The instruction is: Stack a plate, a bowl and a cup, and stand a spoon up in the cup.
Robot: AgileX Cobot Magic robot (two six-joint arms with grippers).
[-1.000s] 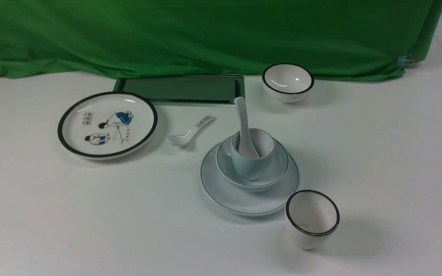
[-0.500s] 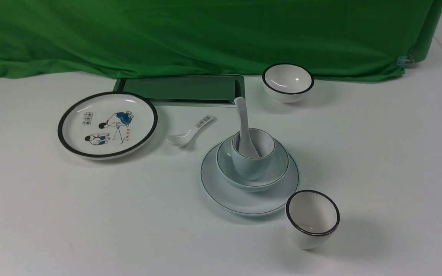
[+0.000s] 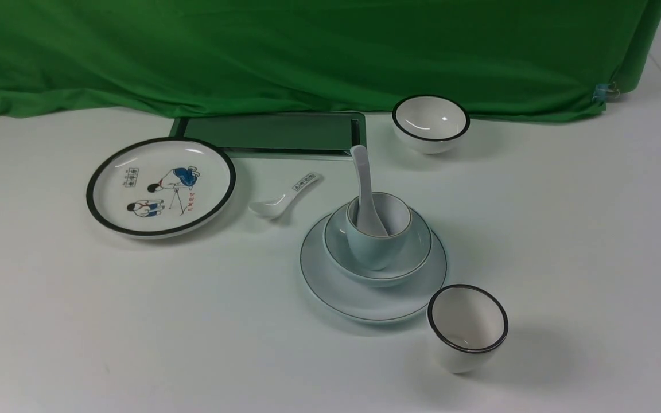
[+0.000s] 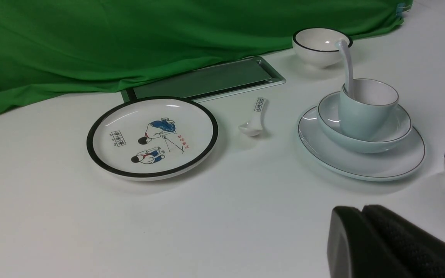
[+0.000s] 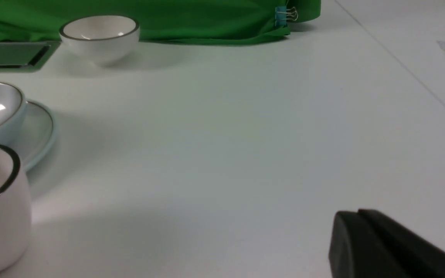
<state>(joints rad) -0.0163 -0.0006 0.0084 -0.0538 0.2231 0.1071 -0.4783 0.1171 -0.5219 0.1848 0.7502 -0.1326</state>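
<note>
While cup (image 3: 377, 238) holds spoon (image 3: 365, 189), bowl (image 3: 416, 252) holds cup

On the white desk (image 3: 135, 321), the plate (image 3: 330, 287) carries the bowl (image 3: 416, 252), and the cup (image 3: 373, 249) sits inside the bowl with the spoon (image 3: 363, 183) standing in it, handle up. A cartoon plate (image 3: 160, 187) lies to the left, a printed spoon (image 3: 284, 198) between them. A black-rimmed cup (image 3: 467, 327) stands just beside the plate's near edge, a black-rimmed bowl (image 3: 430, 123) and a dark tray (image 3: 273, 133) near the green cloth (image 3: 307, 51).
</note>
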